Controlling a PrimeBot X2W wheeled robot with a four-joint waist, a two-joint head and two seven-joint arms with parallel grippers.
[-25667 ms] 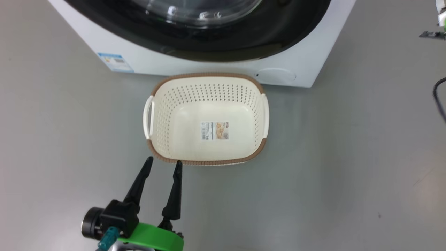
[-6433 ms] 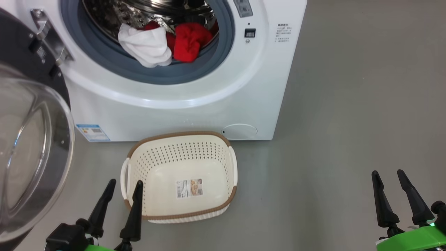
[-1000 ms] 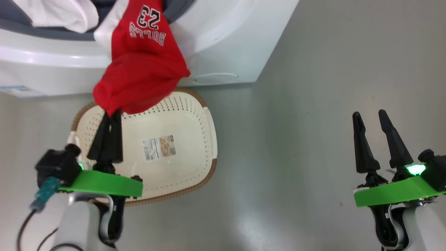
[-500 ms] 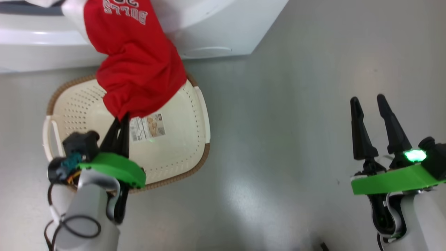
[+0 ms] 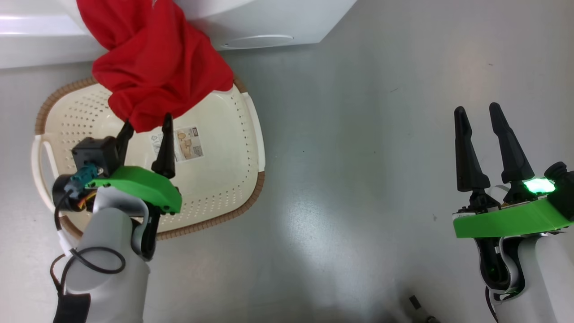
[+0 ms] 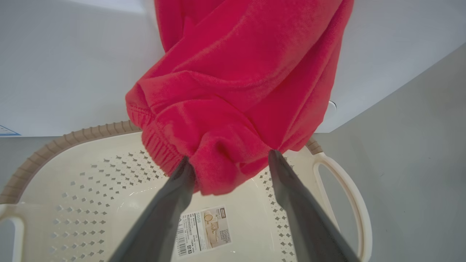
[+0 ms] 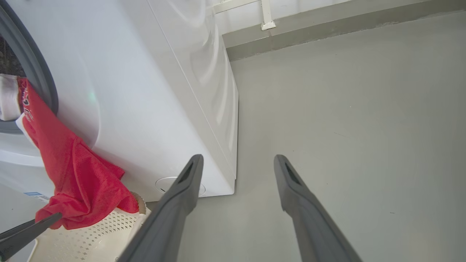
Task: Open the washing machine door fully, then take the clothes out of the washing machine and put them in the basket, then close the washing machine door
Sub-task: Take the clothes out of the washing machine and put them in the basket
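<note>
Over the basket (image 5: 219, 179): left end effector (image 5: 149, 121), fingers spread wide, hem of the red garment (image 5: 157, 67) loose between the tips, apparently unpinched. Upper part draped down the washing machine (image 5: 269, 18) front from the drum mouth. Right end effector (image 5: 476, 107) equally wide, empty, above the floor (image 5: 358, 134). Likely hazard: cloth staying hung on the seal, or catching a fingertip and missing the basket.

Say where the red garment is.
In the head view's upper left, the red garment hangs down the front of the washing machine over the far rim of the basket, its lower end inside the open left tool.
</note>
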